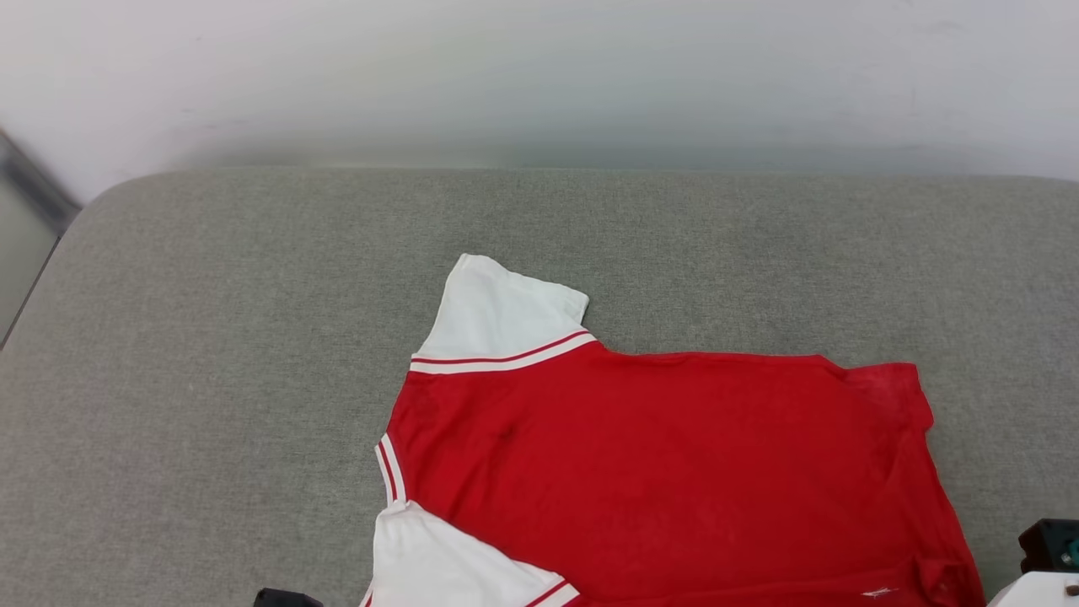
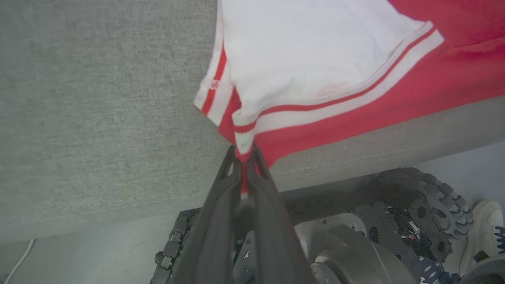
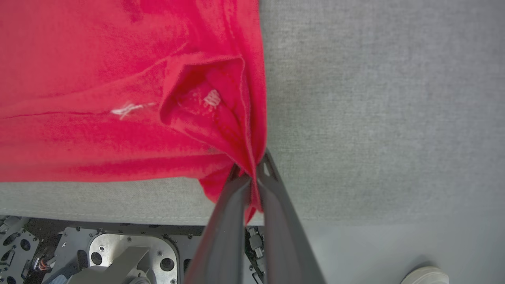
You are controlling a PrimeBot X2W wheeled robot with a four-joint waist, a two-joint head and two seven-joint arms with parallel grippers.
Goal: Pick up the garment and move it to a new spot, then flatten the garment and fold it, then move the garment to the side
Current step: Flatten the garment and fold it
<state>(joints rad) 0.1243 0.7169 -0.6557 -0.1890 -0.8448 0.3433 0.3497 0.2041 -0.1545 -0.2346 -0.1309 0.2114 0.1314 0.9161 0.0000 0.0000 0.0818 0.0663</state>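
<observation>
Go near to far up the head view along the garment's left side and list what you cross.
On the garment: near white panel → red body → striped trim → far white panel; then bare grey cushion → pale wall.

The red jersey (image 1: 674, 472) is thin, matt cloth with ribbed trim; the grey upholstery (image 1: 211, 337) looks coarsely woven.
</observation>
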